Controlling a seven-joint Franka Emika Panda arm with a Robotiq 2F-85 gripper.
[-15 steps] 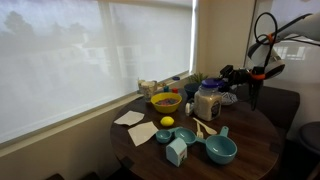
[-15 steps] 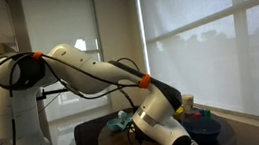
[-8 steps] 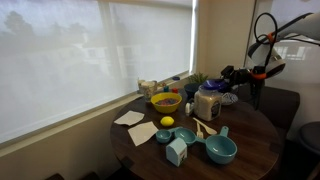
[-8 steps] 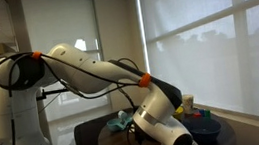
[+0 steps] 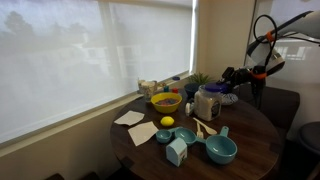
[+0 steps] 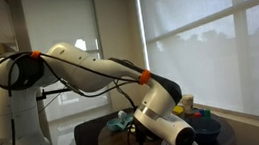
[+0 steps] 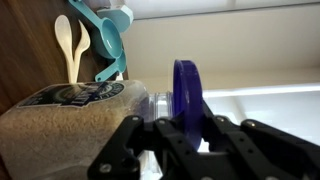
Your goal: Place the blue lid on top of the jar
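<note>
While the gripper (image 7: pixel 188 128) clamps the lid (image 7: pixel 186 85) across its flat faces (light, stiff, probably slick), the jar (image 7: pixel 70 125) below it looks fragile.

Bright shaded windows (image 5: pixel 90 60) behind a round wooden table (image 5: pixel 250 140).

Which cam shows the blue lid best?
Wrist view: the blue lid is seen edge-on in the claw, over the jar. In exterior view 1 it is small but visible; in exterior view 2 it is hidden.

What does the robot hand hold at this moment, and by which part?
The hand holds the blue lid by its edge, with the disc about level over the jar's mouth.
</note>
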